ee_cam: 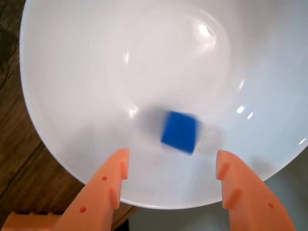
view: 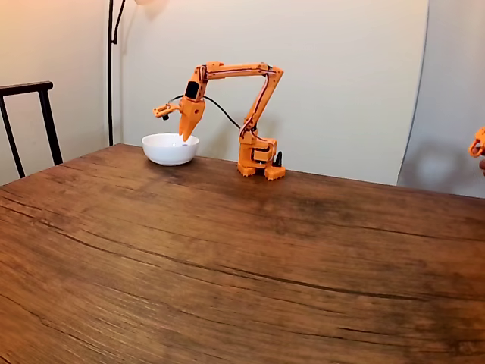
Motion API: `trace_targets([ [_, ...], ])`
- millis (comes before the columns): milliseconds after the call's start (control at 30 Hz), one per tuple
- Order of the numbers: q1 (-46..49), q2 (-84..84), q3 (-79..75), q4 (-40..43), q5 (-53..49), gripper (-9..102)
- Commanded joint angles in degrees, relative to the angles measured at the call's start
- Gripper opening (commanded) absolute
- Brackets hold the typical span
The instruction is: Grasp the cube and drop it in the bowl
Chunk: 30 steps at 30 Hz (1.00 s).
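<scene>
While pincer (ee_cam: pixel 172 166) gapes, cube (ee_cam: pixel 179 131) w/in bowl (ee_cam: pixel 72 72).

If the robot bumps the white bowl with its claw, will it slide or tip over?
Probably slide. The bowl looks glossy, with bright glints in the wrist view, and sits on a smooth wooden table. It seems wide and shallow, so tipping looks unlikely. It may be breakable. The little cube inside would likely skid around.

a home room is suggested — a large dark-brown wooden table with heavy grain (view: pixel 227 258) is set near plain cream walls (view: pixel 341 83), a black metal-framed chair (view: pixel 30 114) is drawn up at its edge, and a thin black floor-lamp pole (view: pixel 111 68) is seen behind.
</scene>
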Motion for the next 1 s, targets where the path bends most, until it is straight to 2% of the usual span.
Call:
trace_targets([
  [0, -1.0, 1.0, -4.0, 2.5, 0.4, 25],
  [200, -3.1, 1.1, -13.1, 11.9, 0.4, 25],
  [400, -9.2, 1.6, -21.4, 20.1, -0.2, 25],
  [600, -13.6, 11.1, -20.7, 23.6, -0.5, 25],
  [967, -18.9, 32.1, -13.8, 33.3, -1.6, 6],
])
